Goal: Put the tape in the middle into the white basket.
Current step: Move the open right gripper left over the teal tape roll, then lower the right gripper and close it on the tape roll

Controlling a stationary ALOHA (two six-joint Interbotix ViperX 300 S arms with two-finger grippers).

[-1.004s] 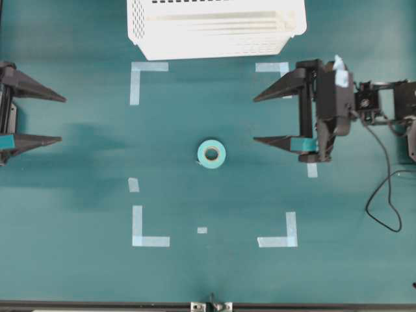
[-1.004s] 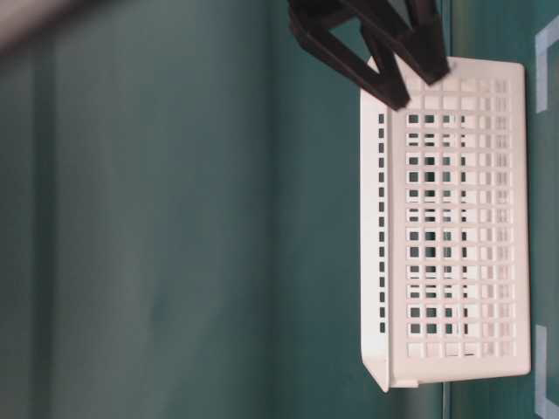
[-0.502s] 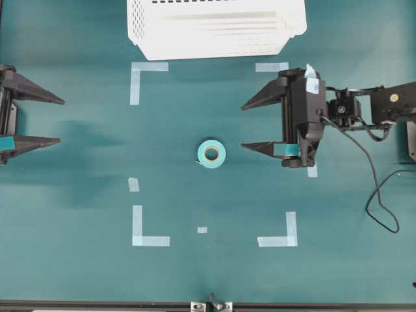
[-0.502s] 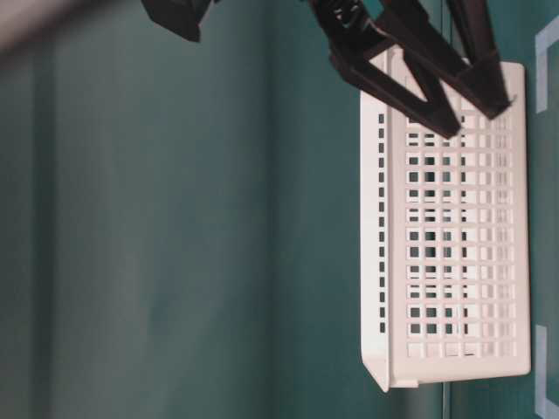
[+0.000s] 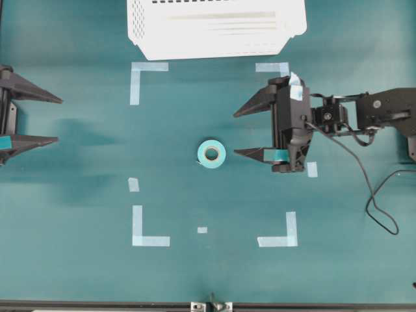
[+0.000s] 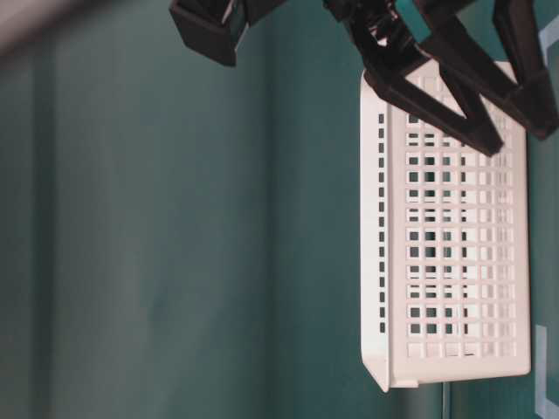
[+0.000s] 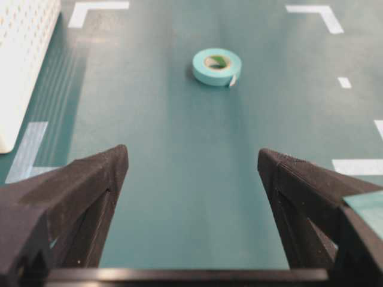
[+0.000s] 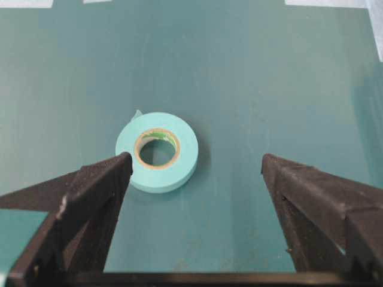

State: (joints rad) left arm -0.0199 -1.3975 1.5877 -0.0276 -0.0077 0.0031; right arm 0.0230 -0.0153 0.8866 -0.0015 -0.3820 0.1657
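We see one tape (image 5: 211,154) flat on the worktop (image 5: 208,273) and one white basket (image 5: 214,26) at its far edge. Our two tools, left tool (image 5: 60,119) and right tool (image 5: 235,133), both stand wide and hold nothing.

The tape (image 5: 212,154) lies flat mid-table; the right gripper (image 5: 236,134), jaws spread, sits just beside it, seemingly not touching.

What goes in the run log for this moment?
phase: approach | right gripper: open, short of small teal tape roll | left gripper: open, far | tape: flat on table | white slotted plastic basket: apart
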